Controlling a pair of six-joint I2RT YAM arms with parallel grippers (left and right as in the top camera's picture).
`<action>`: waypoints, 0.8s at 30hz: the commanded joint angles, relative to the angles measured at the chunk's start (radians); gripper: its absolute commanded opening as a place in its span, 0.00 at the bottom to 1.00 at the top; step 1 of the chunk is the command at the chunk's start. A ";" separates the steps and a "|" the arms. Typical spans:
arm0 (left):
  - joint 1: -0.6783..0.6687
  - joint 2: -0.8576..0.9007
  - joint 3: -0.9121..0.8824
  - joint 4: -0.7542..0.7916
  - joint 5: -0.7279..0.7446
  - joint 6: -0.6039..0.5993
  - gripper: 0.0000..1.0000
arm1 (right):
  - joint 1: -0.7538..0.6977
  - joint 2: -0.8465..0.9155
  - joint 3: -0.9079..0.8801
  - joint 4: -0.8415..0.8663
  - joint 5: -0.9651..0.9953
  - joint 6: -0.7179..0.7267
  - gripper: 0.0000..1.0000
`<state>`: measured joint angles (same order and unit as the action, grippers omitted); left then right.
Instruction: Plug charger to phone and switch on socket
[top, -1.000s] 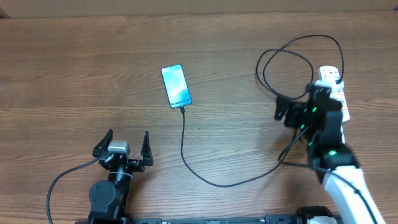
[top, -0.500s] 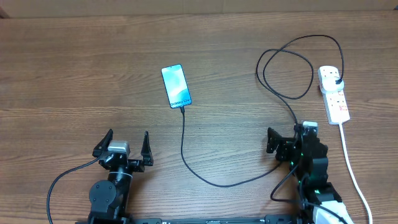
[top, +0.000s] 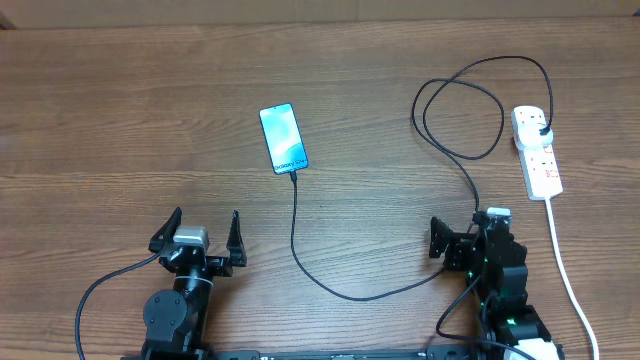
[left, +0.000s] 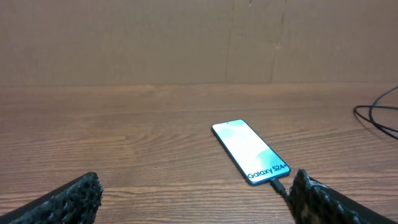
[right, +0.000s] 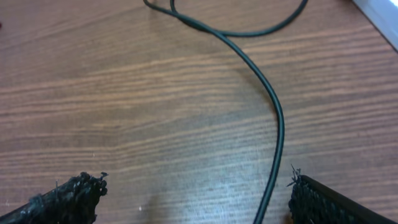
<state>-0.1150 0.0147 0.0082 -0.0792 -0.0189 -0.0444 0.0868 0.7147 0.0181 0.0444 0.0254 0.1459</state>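
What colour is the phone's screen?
Bright light blue; the phone shows it best in the left wrist view.

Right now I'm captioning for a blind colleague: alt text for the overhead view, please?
A black charger cable runs from a lit blue phone across a wooden table in loops to a white power strip at right. The left pincer and right pincer sit open and empty at the near edge.
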 joint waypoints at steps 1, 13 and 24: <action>0.004 -0.011 -0.003 0.001 0.009 0.015 1.00 | 0.005 -0.046 -0.011 -0.030 -0.005 0.006 1.00; 0.004 -0.011 -0.003 0.001 0.009 0.015 1.00 | 0.005 -0.244 -0.011 -0.129 -0.030 0.006 1.00; 0.004 -0.011 -0.003 0.001 0.009 0.015 1.00 | 0.005 -0.366 -0.011 -0.130 -0.039 0.010 1.00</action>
<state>-0.1150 0.0147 0.0082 -0.0788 -0.0189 -0.0444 0.0868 0.3737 0.0181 -0.0902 -0.0036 0.1535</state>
